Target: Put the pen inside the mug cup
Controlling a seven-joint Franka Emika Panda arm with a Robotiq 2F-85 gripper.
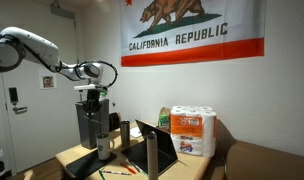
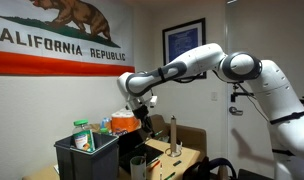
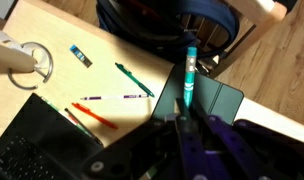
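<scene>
Gripper (image 3: 182, 128), bottom centre of wrist view: clenched on teal pen (image 3: 189, 75), raised above table (image 3: 102, 40). Tall tube on ring stand, upper left: upright, well apart from pen. Laptop (image 3: 32, 150), lower left, cut off. Loose pens (image 3: 114, 98), centre. Step judged: carrying; next move calls for travel over mug, then release. Fingertips blurred; mug visible in one exterior view, hard to make out in the other.

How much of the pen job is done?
Done: the teal pen is gripped in the jaws, up off the table. In hand: bringing it to the mug. Left: line it up over the mug and drop it in.
</scene>
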